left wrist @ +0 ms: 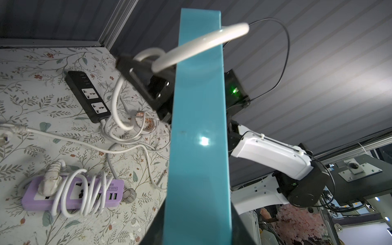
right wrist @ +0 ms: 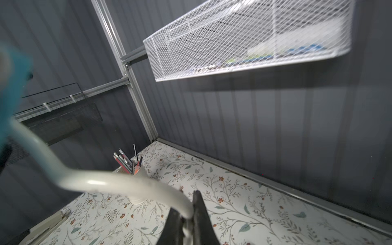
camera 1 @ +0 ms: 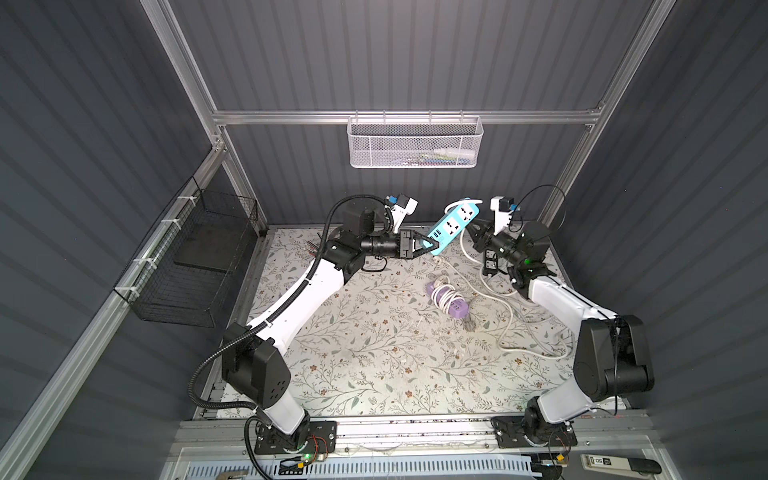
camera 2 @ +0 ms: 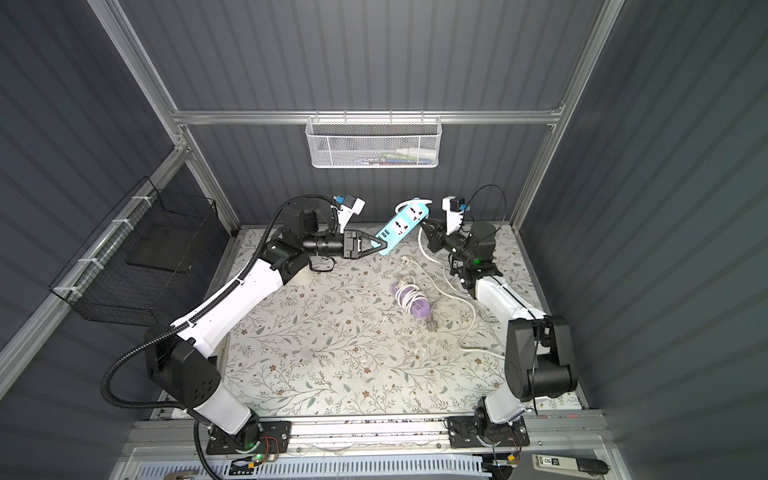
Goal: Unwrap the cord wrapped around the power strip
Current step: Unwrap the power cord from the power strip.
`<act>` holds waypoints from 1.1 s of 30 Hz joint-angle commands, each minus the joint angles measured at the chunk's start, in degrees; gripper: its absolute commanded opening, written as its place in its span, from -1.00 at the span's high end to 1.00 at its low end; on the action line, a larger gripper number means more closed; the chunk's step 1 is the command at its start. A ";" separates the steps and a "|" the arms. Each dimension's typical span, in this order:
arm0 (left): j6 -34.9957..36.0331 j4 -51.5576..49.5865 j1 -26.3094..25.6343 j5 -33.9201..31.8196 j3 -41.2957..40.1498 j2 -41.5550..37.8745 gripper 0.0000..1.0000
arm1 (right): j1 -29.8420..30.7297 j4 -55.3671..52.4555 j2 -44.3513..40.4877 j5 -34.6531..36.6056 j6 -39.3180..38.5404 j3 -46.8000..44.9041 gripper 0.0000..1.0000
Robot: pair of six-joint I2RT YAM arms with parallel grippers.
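Upper centre: the left gripper [camera 1: 432, 248] is clamping the power strip [camera 1: 455, 221], the right gripper [camera 1: 471, 227] is pinching its cord [right wrist: 106, 182]. Seemingly one loop is left, needing carrying round the end.

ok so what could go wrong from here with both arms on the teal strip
1. The left gripper pinches only one end of the lifted teal power strip; a hard pull by the right gripper, shut on the white cord, could twist it loose.
2. That cord hangs into the loose cords lying beside the black power strip; pulling may drag or tangle them.
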 commanded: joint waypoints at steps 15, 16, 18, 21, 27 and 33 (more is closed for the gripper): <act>7.61 -3.23 2.49 -5.81 -1.51 3.13 1.00 | -17.84 -16.39 -22.79 3.03 6.78 -9.65 1.00; 8.31 -3.61 2.84 -6.48 -0.45 3.68 1.00 | -18.63 -19.70 -24.65 4.92 6.31 -11.06 1.00; 10.47 -5.78 3.32 -8.06 2.20 4.54 1.00 | -19.30 -26.33 -27.34 7.71 4.98 -12.70 1.00; 12.64 -7.64 3.60 -9.50 5.97 5.82 1.00 | -19.28 -33.67 -29.34 11.43 4.27 -14.79 1.00; 13.60 -8.07 3.60 -8.11 10.73 7.58 1.00 | -19.29 -39.12 -26.88 14.62 6.88 -19.77 1.00; 12.41 -5.23 3.52 -4.78 9.76 7.46 1.00 | -19.09 -38.45 -19.28 16.70 7.52 -22.85 1.00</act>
